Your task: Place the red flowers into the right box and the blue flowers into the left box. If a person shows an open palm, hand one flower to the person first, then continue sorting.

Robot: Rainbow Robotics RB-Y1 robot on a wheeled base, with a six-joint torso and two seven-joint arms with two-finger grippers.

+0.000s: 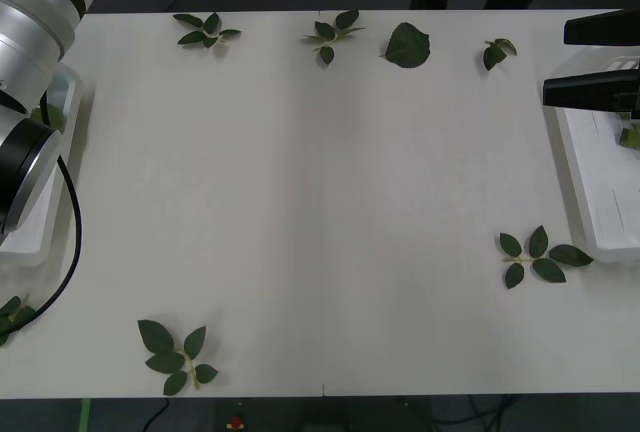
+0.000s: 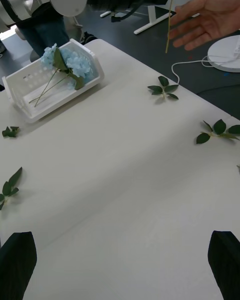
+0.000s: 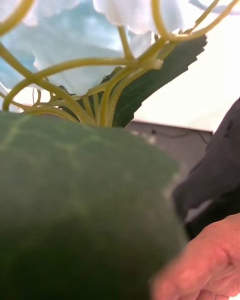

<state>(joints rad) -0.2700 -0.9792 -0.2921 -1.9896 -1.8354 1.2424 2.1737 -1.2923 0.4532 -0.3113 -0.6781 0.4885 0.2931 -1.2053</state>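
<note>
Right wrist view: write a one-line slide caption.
Open right gripper above the table; blue flowers lie in the left box; a person's open hand waits beyond.

A big white table [image 1: 320, 202] is filling the front view. Loose green leaf sprigs are lying on it. Four of them are sitting along the far edge: one sprig [image 1: 207, 29] toward the left, one [image 1: 333, 32] near the middle, a single big round leaf [image 1: 407, 45] just beside it, and a small leaf [image 1: 496, 52] farther right. Another sprig [image 1: 540, 256] is lying near the right side, and one more [image 1: 176, 354] is resting by the near edge on the left. A few leaves [image 1: 12, 316] are peeking in at the left edge. A dark floor is showing past the table, with a white cable [image 2: 186, 64] lying on it.
</note>
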